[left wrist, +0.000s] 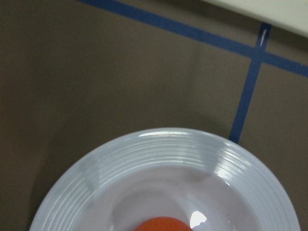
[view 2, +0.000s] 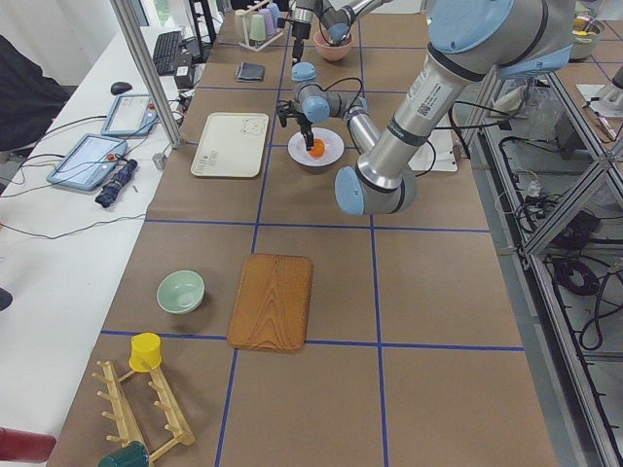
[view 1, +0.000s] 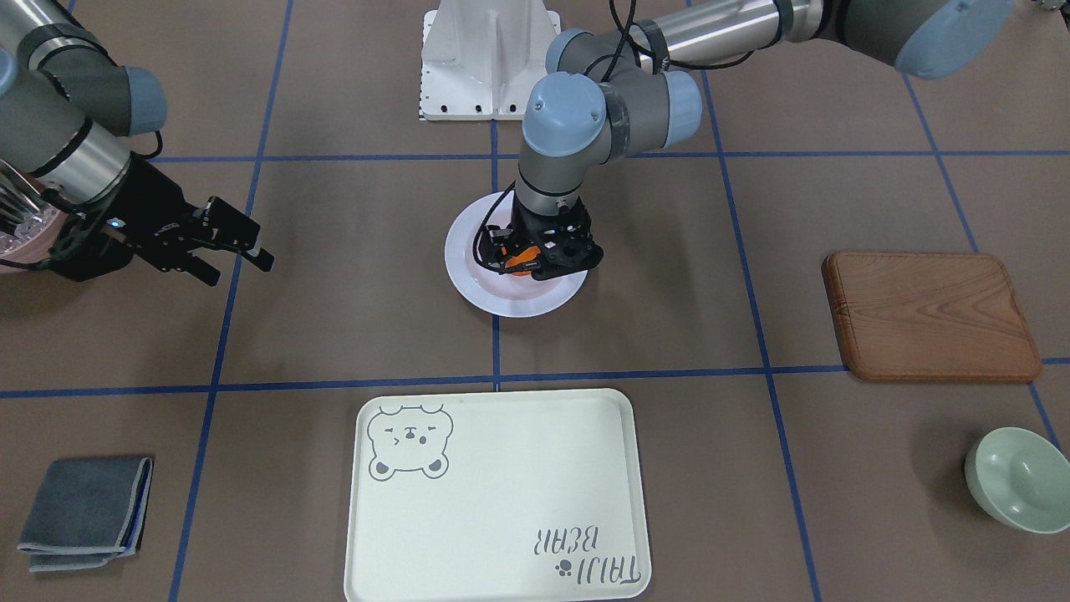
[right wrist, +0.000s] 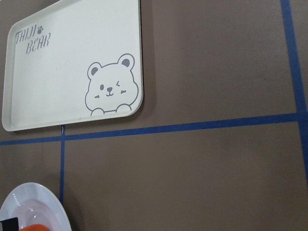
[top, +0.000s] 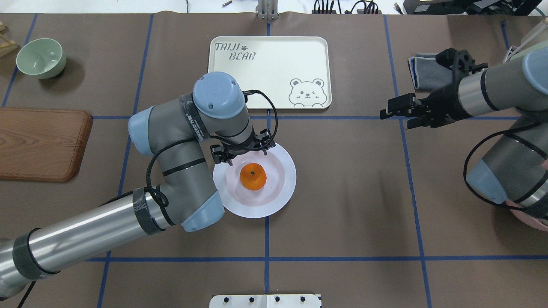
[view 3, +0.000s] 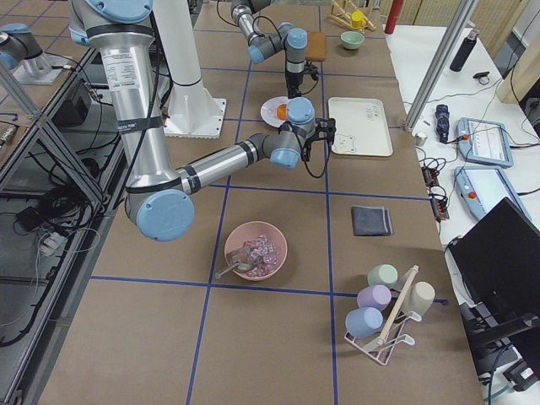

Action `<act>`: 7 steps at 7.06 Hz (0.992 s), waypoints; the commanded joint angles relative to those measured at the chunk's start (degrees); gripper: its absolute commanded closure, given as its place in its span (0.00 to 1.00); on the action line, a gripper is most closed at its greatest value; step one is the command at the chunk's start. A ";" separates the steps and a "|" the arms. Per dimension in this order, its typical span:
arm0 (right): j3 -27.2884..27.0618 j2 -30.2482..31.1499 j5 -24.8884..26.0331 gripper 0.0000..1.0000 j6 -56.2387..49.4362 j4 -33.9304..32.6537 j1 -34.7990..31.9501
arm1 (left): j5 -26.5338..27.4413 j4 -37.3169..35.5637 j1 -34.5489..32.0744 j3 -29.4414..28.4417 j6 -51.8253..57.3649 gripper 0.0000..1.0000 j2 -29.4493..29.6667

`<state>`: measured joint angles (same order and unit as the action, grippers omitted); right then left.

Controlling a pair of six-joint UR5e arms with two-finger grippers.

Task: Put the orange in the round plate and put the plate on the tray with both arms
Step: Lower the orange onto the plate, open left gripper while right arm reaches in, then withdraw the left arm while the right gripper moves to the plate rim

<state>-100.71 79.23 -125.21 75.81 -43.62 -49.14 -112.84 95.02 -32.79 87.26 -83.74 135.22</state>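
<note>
The orange (top: 253, 176) lies in the middle of the white round plate (top: 284, 171), which stands on the table mat near the centre. My left gripper (top: 244, 156) hangs open just above the orange, its fingers spread to either side and not touching the fruit. The left wrist view shows the plate (left wrist: 168, 149) with the top of the orange (left wrist: 161, 224) at its bottom edge and no fingers. Beyond the plate, the cream bear tray (top: 269, 72) holds nothing. My right gripper (top: 391, 113) is open in the air, well off to the plate's right.
A brown wooden board (view 1: 928, 318) and a pale green bowl (view 1: 1016, 477) lie on my left side. A folded grey cloth (view 1: 84, 502) sits on my right, beyond the right gripper. A pink bowl (view 3: 256, 249) stands under the right forearm.
</note>
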 commanded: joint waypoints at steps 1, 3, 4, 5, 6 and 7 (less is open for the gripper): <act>1.99 -0.04 7.32 0.00 5.30 6.41 7.11 | -2.10 -2.54 -6.72 8.49 11.07 0.01 -5.11; 6.46 -5.54 9.45 0.00 13.78 8.19 10.19 | -3.09 -7.80 -16.04 9.77 22.77 0.01 -6.89; 9.10 -8.88 16.42 0.00 16.36 11.94 13.17 | -3.61 -7.74 -20.86 9.86 29.10 0.01 -9.68; 9.99 -9.35 19.71 0.00 20.82 15.46 15.28 | -3.70 -7.13 -24.22 9.77 30.12 0.01 -10.84; 11.74 -10.49 21.74 0.00 22.26 18.10 16.87 | -3.61 -6.86 -25.91 9.86 29.78 0.01 -11.72; 14.20 -11.37 25.07 0.00 23.23 21.26 18.71 | -3.79 -6.60 -28.71 9.94 31.17 0.01 -13.73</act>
<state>-89.17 69.10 -103.96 97.20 -26.15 -32.71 -116.49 88.10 -58.26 97.12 -53.95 123.53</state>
